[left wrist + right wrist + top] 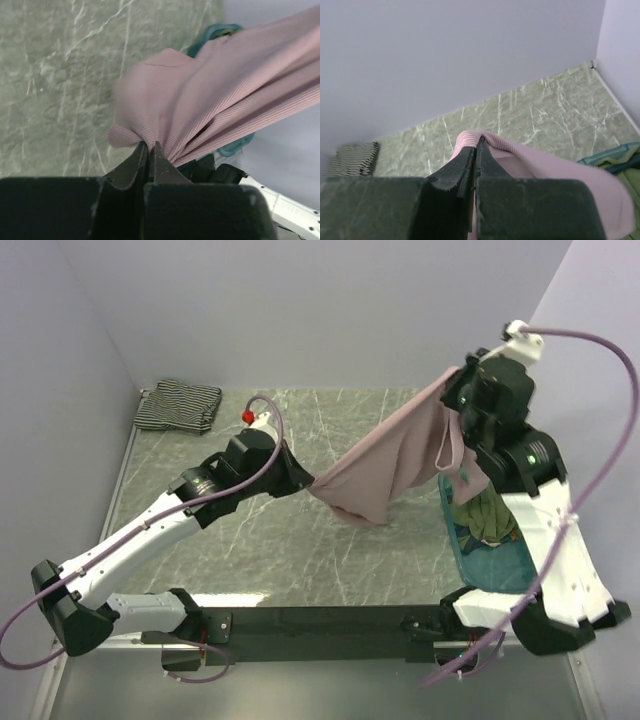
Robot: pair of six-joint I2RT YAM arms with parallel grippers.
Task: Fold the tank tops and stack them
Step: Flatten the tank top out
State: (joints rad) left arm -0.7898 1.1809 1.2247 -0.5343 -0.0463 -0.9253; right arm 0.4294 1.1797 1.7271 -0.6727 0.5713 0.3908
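The mauve-pink tank top [395,455] hangs in the air, stretched between my two grippers above the table's right half. My left gripper [312,481] is shut on its lower left end, and in the left wrist view the ribbed pink fabric [200,110] bunches out of the closed gripper [149,146]. My right gripper [455,375] is shut on its upper right end, higher up; the fabric [530,165] folds over that gripper [476,142]. The striped tank top [180,405] lies folded at the far left corner, and it also shows in the right wrist view [352,159].
A teal plastic tray [500,560] sits at the right edge under my right arm, with green and olive cloth [485,515] in it. Grey walls close the table at the back, left and right. A black rail runs along the near edge.
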